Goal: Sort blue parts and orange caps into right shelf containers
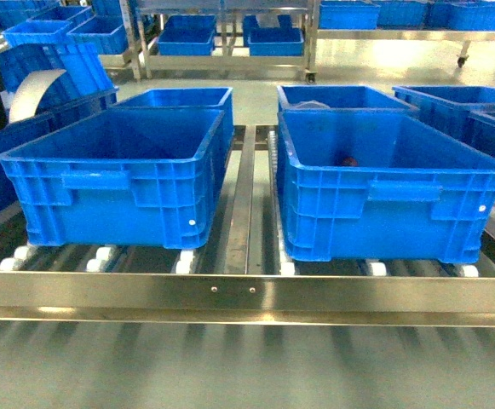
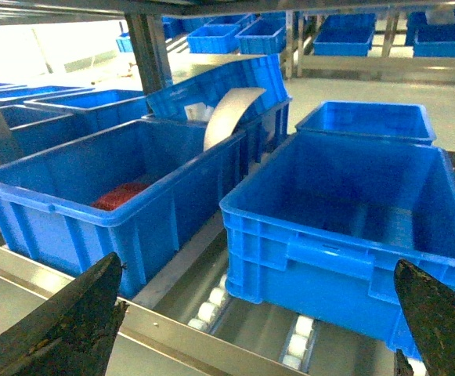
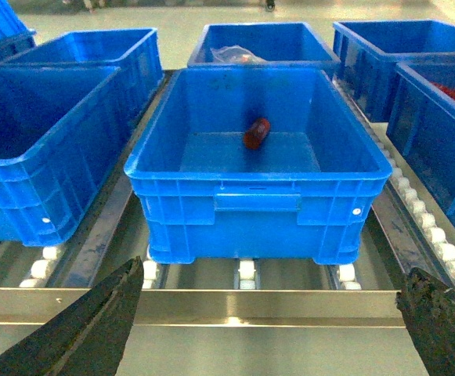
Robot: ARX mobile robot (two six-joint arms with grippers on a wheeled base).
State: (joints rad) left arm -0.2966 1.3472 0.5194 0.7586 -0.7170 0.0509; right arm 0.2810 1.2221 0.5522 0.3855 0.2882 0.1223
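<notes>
Steel shelf (image 1: 247,294) carrying two front crates on white rollers, seen from the head camera: left crate (image 1: 115,183) at 9 o'clock, right crate (image 1: 392,200) at 3 o'clock. The wrist views look over the same front rail.

An orange cap (image 3: 256,132) lies on its side on the floor of the right crate (image 3: 258,168), toward 12 o'clock, close to the far wall; its print cannot be read. The same cap (image 1: 348,159) is barely visible from the head.

The right gripper (image 3: 270,329) is released, jaws spread wide and empty, just short of the rail. The left gripper (image 2: 258,329) is likewise spread and empty, facing the left crate (image 2: 352,227). No blue parts can be made out.

Likely hazards: the cap, being round and lying flat, may roll if the crate is jolted; a low reach could strike the rail or crate rim.
</notes>
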